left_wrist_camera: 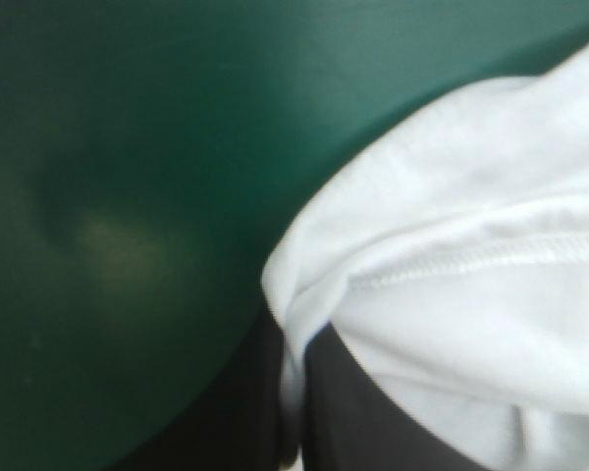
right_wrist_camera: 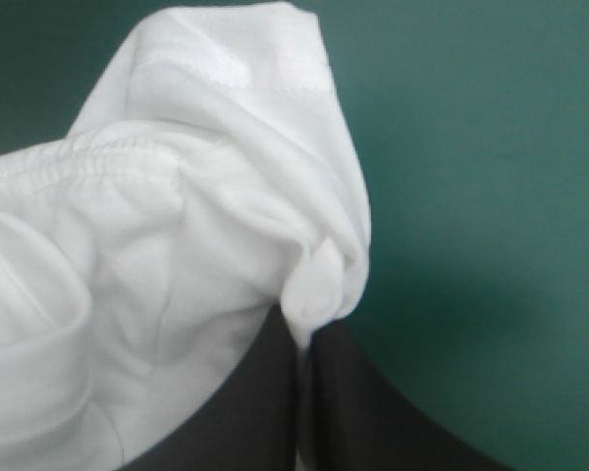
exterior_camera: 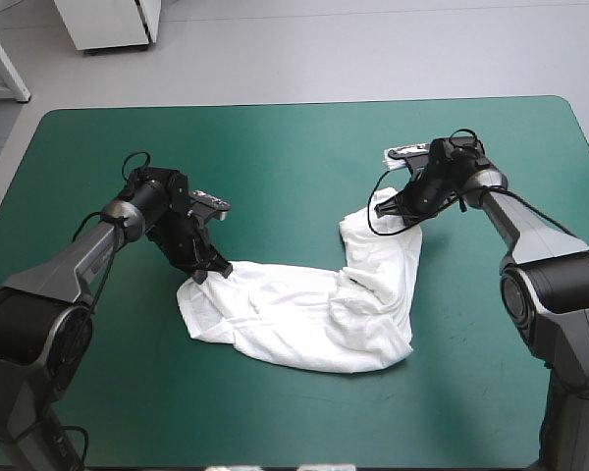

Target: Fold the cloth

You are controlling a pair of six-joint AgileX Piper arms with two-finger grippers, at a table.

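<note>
The left arm reaches in from the near-left corner, forearm slanting forward and inward, wrist bent steeply down so that the left hand [exterior_camera: 205, 273] sits low at the counter [exterior_camera: 294, 147]. Its black fingers are pressed together on a hemmed edge of the T-shirt [exterior_camera: 304, 314], a thin fold of white pinched between them in the wrist view. The right arm rises from the near right, bends at the elbow and runs back toward the middle, the right hand [exterior_camera: 385, 208] pointing inward and down. Its fingers are likewise clamped on a bunched corner of the shirt beside a stitched hem.

The shirt lies on the teal-green cover between the two hands, right of centre, as a bent band. Its longer stretch runs sideways from the left hand, then it turns and climbs toward the far edge to the right hand
</note>
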